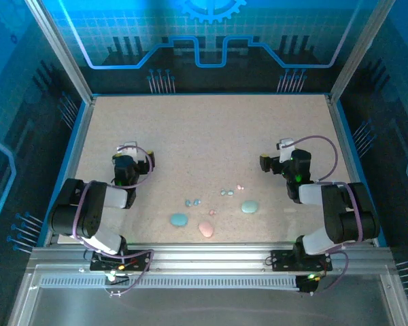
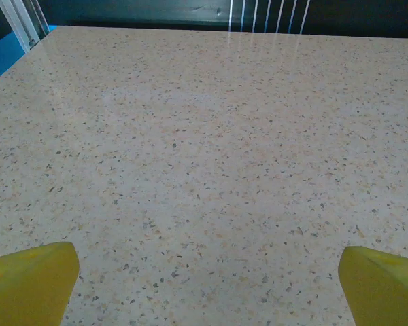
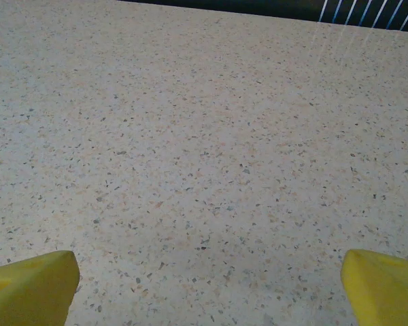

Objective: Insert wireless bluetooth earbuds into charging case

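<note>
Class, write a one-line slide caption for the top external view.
Left gripper and right gripper stand open either side of three pastel cases and six tiny earbuds loose on the table.

Beige speckled table (image 1: 211,136), yellow jaws, light-blue case (image 1: 179,219), pink case (image 1: 206,230), teal case (image 1: 249,206).

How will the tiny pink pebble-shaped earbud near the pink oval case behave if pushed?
The tiny pink earbud looks rounded, so it may roll on the speckled table. Far smaller than the pink oval case, it is probably light.
</note>
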`<action>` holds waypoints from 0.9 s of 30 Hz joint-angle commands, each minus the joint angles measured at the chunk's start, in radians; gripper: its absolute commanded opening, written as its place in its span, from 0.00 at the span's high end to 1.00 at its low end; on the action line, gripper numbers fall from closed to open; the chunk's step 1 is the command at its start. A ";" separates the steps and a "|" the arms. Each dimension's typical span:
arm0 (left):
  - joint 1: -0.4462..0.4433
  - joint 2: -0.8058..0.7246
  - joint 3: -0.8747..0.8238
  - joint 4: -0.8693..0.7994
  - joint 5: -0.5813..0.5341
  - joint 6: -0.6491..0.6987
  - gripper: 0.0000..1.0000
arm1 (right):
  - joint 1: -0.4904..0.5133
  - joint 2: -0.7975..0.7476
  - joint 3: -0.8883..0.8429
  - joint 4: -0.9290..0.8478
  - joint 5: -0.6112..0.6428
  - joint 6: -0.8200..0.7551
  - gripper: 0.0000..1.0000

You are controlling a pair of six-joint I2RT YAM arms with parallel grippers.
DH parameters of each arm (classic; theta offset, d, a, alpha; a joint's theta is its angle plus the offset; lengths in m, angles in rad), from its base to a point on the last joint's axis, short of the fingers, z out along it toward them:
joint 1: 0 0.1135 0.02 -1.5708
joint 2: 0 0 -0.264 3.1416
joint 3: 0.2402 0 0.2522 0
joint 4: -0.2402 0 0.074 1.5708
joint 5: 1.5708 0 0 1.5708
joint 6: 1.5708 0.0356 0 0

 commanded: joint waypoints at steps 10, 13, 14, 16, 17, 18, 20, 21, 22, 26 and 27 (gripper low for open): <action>0.007 -0.002 0.018 0.034 0.007 -0.011 0.01 | -0.008 0.001 0.022 0.013 0.000 0.000 0.00; 0.007 0.000 0.017 0.035 0.006 -0.011 0.01 | -0.008 0.001 0.020 0.015 0.000 0.001 0.00; 0.008 -0.001 0.017 0.034 0.006 -0.010 0.01 | -0.008 0.000 0.020 0.015 0.000 0.001 0.00; 0.007 -0.001 0.017 0.036 0.006 -0.011 0.01 | -0.010 0.003 0.020 0.015 0.005 0.004 0.00; 0.007 -0.002 0.017 0.035 0.007 -0.011 0.01 | -0.010 0.003 0.020 0.015 0.005 0.003 0.00; 0.007 -0.001 0.017 0.036 0.006 -0.011 0.01 | -0.010 0.003 0.020 0.017 0.005 0.003 0.00; 0.007 -0.001 0.017 0.036 0.006 -0.011 0.01 | -0.010 0.001 0.020 0.017 0.006 0.004 0.00; 0.007 0.000 0.017 0.037 0.007 -0.009 0.01 | -0.008 0.001 0.020 0.017 0.008 0.002 0.00; 0.006 -0.001 0.017 0.037 0.005 -0.009 0.01 | -0.007 0.001 0.019 0.017 0.010 0.003 0.00; -0.005 0.000 0.011 0.051 0.006 0.004 0.01 | -0.007 0.000 0.019 0.017 0.011 0.003 0.00; -0.009 0.001 0.003 0.066 0.012 0.010 0.01 | -0.005 0.001 0.019 0.018 0.014 0.000 0.00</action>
